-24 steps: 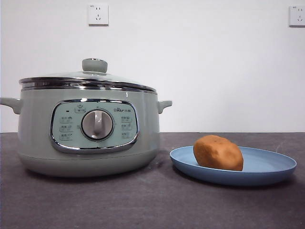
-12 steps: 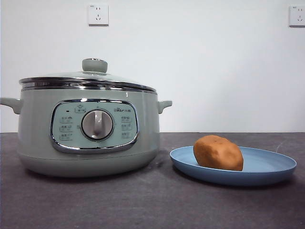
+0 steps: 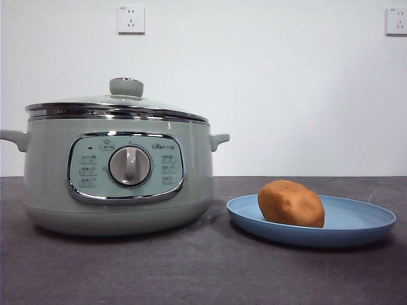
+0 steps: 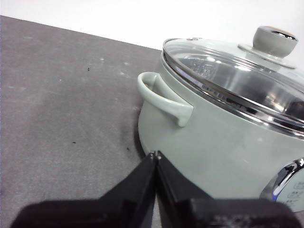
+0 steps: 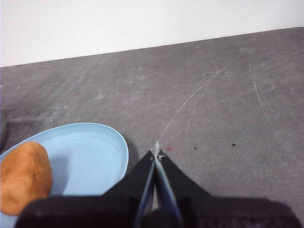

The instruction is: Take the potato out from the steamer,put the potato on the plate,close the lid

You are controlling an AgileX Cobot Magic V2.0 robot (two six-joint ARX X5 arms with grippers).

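The sage-green steamer (image 3: 117,175) stands at the left with the glass lid (image 3: 117,105) seated on it, pale green knob (image 3: 126,87) on top. The orange-brown potato (image 3: 291,203) lies on the light-blue plate (image 3: 362,222) at the right. Neither arm shows in the front view. My left gripper (image 4: 155,155) is shut and empty, beside the steamer (image 4: 223,142) near its side handle (image 4: 164,97); the lid (image 4: 237,71) shows above. My right gripper (image 5: 156,150) is shut and empty, just beside the plate (image 5: 90,156) that holds the potato (image 5: 23,175).
The dark grey tabletop (image 3: 203,273) runs across the front. A white wall with two sockets (image 3: 131,19) stands behind. The steamer's control panel and dial (image 3: 130,166) face the front camera.
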